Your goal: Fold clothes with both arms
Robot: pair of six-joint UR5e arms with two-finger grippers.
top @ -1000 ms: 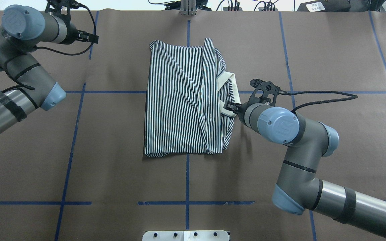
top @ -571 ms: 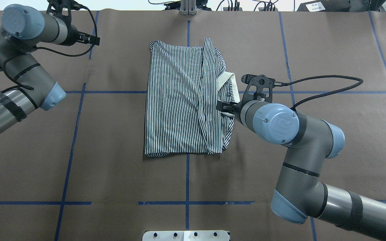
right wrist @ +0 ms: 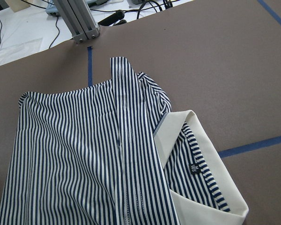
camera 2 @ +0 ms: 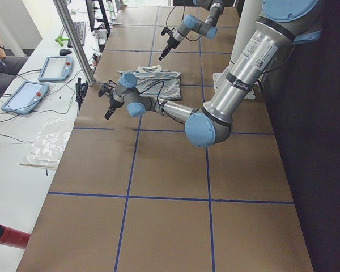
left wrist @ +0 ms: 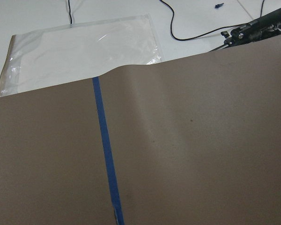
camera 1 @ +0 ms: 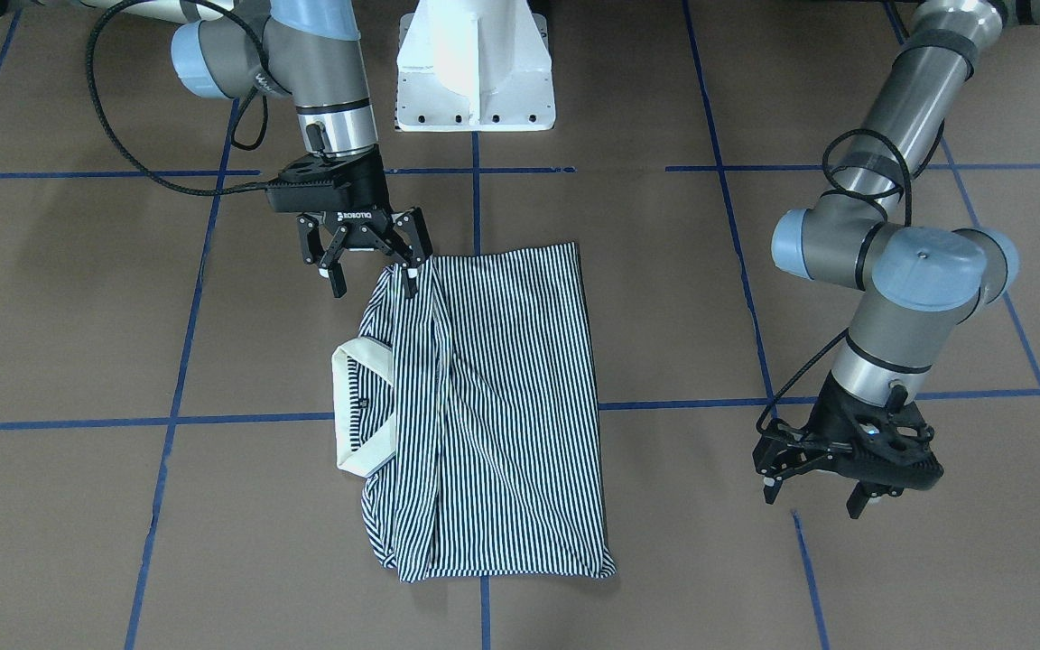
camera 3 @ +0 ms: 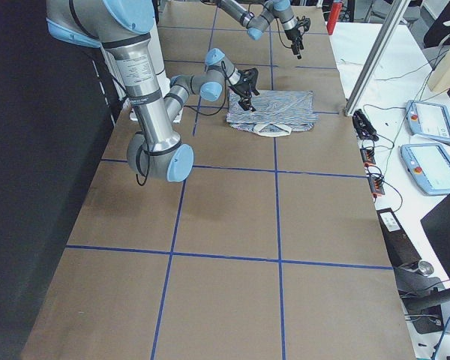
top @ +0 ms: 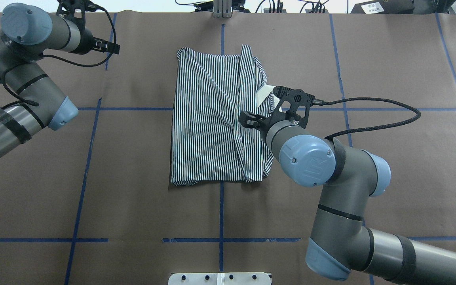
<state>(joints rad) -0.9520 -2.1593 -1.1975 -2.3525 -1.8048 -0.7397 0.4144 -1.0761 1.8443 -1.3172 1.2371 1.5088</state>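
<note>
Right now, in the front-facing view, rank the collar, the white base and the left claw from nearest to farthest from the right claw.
1. Collar, just below the right claw in the view.
2. White base, at the view's top, middle.
3. Left claw, far across at the view's lower right.

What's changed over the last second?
The right gripper rose from beside the collar, jaws opening wider, nothing in them now. The shirt lies as before; the left gripper barely moved.
</note>
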